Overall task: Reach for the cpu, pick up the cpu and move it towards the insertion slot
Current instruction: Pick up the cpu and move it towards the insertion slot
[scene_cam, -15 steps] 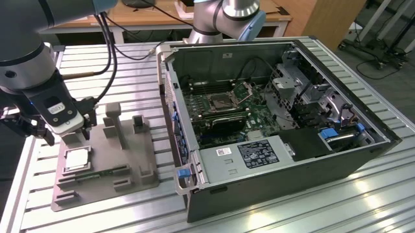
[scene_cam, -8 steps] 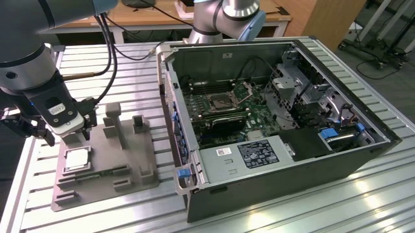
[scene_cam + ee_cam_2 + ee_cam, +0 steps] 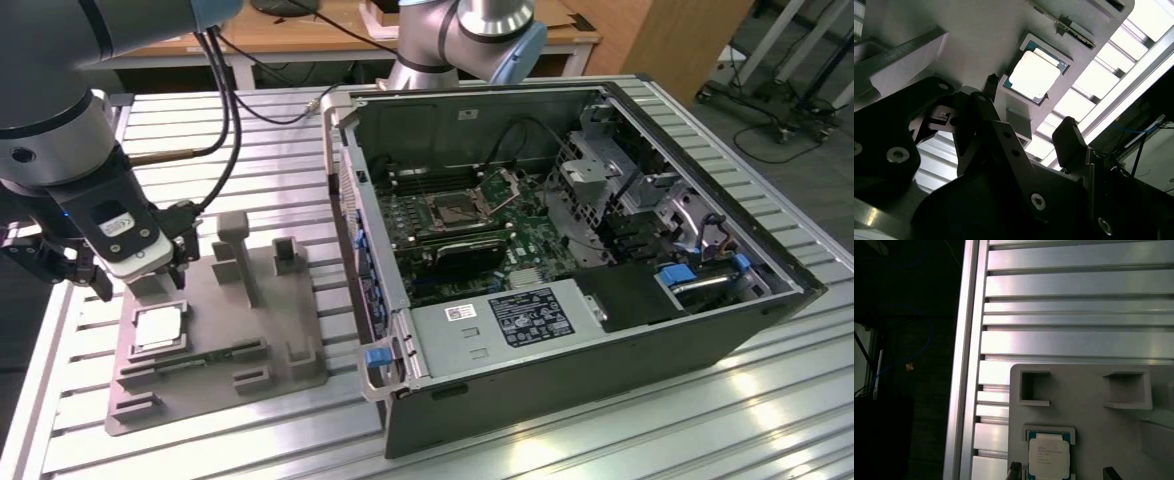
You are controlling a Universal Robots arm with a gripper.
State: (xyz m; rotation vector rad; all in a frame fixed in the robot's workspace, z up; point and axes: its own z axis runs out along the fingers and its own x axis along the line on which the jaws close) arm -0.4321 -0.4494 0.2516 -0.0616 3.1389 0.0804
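Observation:
The cpu point(image 3: 160, 328) lies flat in a square recess of the grey tray point(image 3: 267, 320) at the exterior view's left, its silvery top up. My gripper point(image 3: 139, 280) hangs just above and behind it, open and empty. In the second wrist view the cpu point(image 3: 1034, 74) shows between the two dark fingers point(image 3: 1070, 136). In the first wrist view the cpu point(image 3: 1049, 455) sits between the two fingertips point(image 3: 1014, 470). The insertion slot point(image 3: 461, 210) is inside the open computer case, its hinged bracket point(image 3: 505, 185) raised.
The open computer case point(image 3: 574, 250) takes up the exterior view's right, with high side walls. A thin green memory stick point(image 3: 200, 357) lies in the tray near the cpu, among upright grey posts point(image 3: 234, 245). A second arm's base point(image 3: 467, 40) stands behind the case. The slatted table edge point(image 3: 966, 360) is close.

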